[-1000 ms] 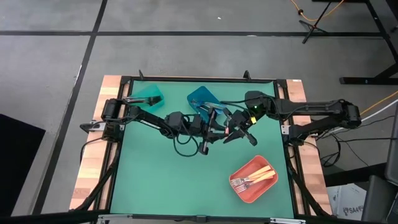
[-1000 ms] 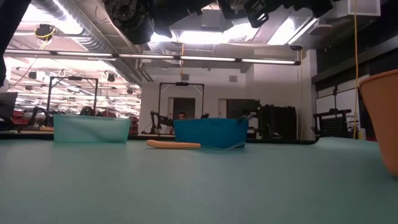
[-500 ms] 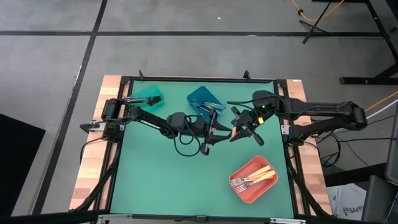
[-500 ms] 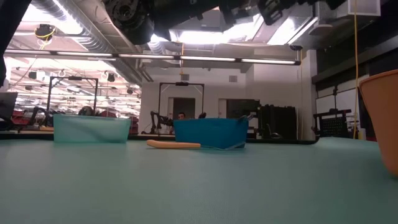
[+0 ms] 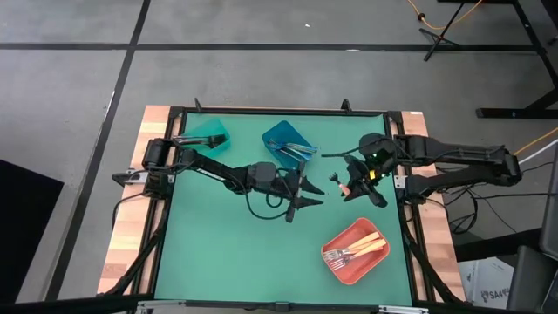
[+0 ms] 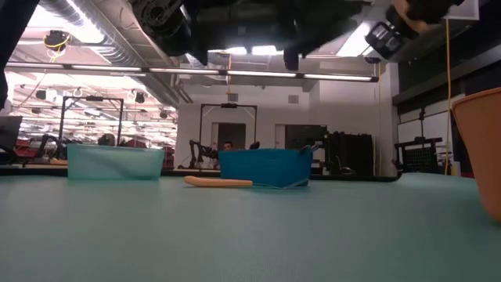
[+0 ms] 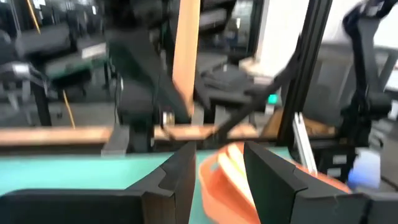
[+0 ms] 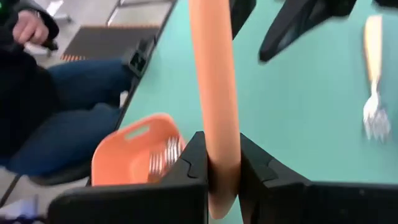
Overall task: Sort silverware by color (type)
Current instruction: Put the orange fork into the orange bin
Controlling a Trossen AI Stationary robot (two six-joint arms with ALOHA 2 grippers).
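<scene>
Forks sit sorted across the green counter [image 5: 227, 253] as the right gripper [image 5: 349, 187], raised near the counter's right edge, pinches a gold-handled fork [image 8: 214, 93] by its handle, jaws closed tight on it. In the right wrist view that handle stands straight up between the two dark fingers [image 8: 196, 163]. The left gripper [image 5: 307, 194] hangs over the middle of the counter with its jaws parted and nothing between them, its fingers [image 7: 180, 174] pointing toward the right arm. A second gold-handled fork [image 6: 219, 182] lies flat on the counter just in front of the blue bin [image 5: 272, 135], which holds several forks [image 5: 296, 150]. More gold-handled forks [image 5: 353, 250] rest in the orange bin [image 5: 336, 266] at the near right. A teal bin [image 5: 214, 131] stands at the far left. A seated person [image 8: 56, 106] shows beyond the counter's edge.
</scene>
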